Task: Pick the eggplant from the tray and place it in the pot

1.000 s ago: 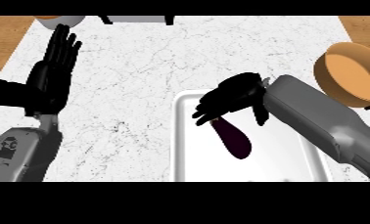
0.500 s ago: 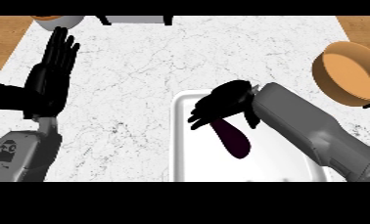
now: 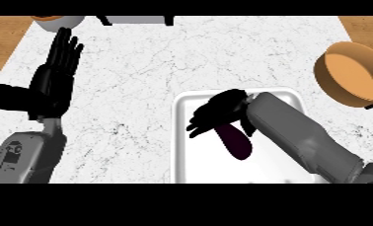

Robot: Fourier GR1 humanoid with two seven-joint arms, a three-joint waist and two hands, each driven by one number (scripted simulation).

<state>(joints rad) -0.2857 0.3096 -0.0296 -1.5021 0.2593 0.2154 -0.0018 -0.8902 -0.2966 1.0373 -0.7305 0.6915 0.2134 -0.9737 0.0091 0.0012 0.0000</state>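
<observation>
**Right robot hand over the eggplant in the tray**

Head view. The eggplant (image 3: 236,142) lies in the white tray (image 3: 191,163), near its middle, its long axis running from upper left to lower right. The right robot hand (image 3: 218,112) sits over the eggplant's upper end and hides it. Whether this hand is closed on the eggplant or only resting above it cannot be told. The left robot hand (image 3: 58,72) rests open and upright at the left of the worktop (image 3: 182,57), well apart from the tray. The orange pot (image 3: 350,77) stands at the right edge, beyond the tray, with nothing visible inside it. Judged progress: early, at the grasp. The lift, the carry to the pot and the release all remain.
</observation>
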